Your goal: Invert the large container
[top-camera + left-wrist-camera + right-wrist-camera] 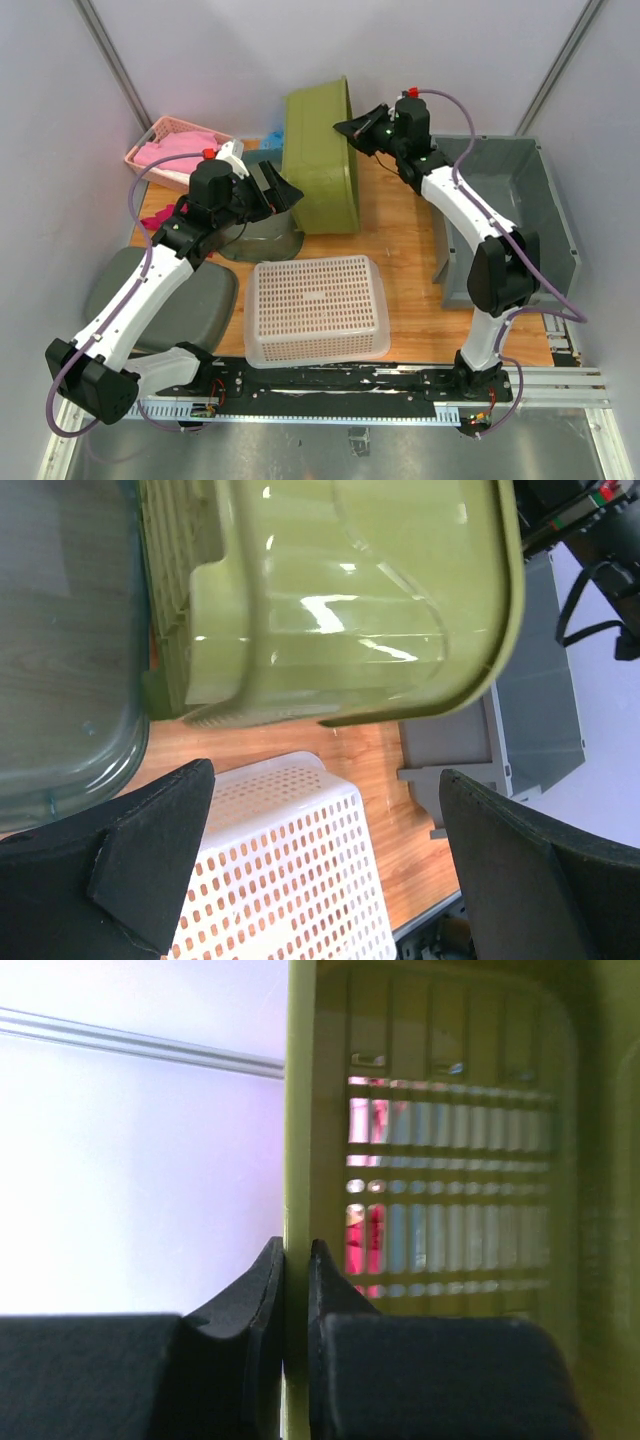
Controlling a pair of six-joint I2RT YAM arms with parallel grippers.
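A light grey crate is at the table's right side, standing open side up; its corner (535, 710) also shows in the left wrist view. My right gripper (347, 128) is not on it. It is shut on the rim of the large container, the olive-green bin (320, 175), which is tipped up on its side at the back centre. In the right wrist view the jaws (296, 1260) pinch that green rim (300, 1110). My left gripper (285, 190) hangs open left of the green bin, nothing between its fingers (150, 860).
A white mesh basket (318, 308) lies upside down at the front centre. A dark translucent tub (262, 238) sits under my left gripper, a dark grey tub (185, 305) at front left. A pink basket (170, 145) of cloths stands back left.
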